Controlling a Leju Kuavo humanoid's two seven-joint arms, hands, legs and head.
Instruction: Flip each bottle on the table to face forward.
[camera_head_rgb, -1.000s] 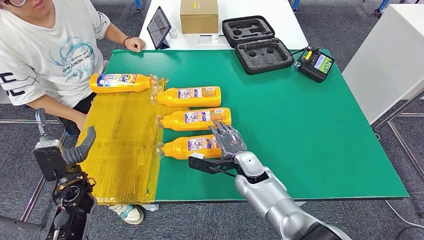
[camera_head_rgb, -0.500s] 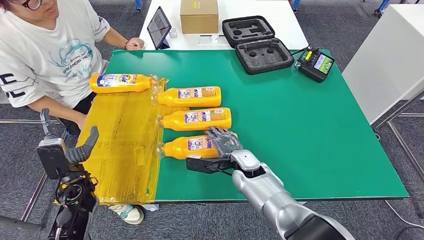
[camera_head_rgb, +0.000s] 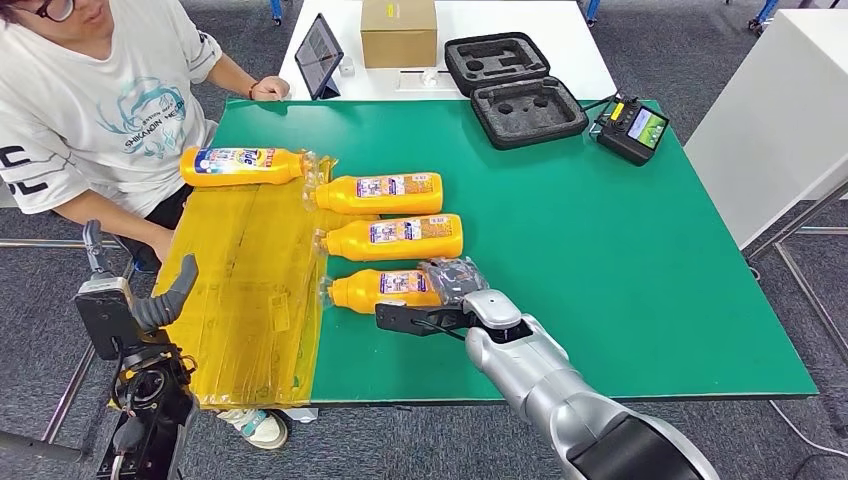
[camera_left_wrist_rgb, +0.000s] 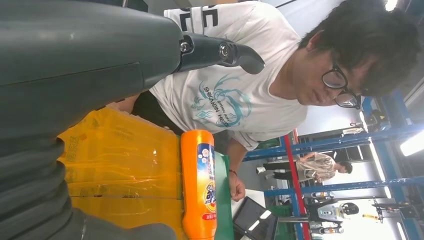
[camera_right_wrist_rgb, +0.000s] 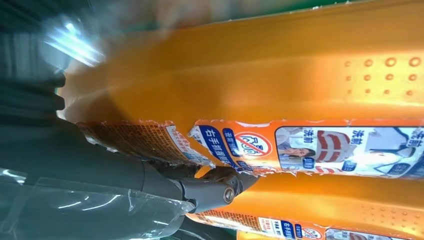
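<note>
Right hand (camera_head_rgb: 455, 279) grips glossy orange bottle (camera_head_rgb: 385, 290)

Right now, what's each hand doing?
Left hand: raised beside the table, fingers apart, holding nothing.
Right hand: curled over the base end of the nearest bottle; a firm grip cannot be told.

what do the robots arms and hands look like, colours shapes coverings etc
The right arm is a smooth, rounded silver shell that turns dark at the elbow end. Its right robot hand has dark grey fingers wrapped in clear glossy plastic film, with a black bracket at the wrist. The left robot hand is dark grey with a thick rounded thumb, a ribbed grey cover behind it and black cables below.
</note>
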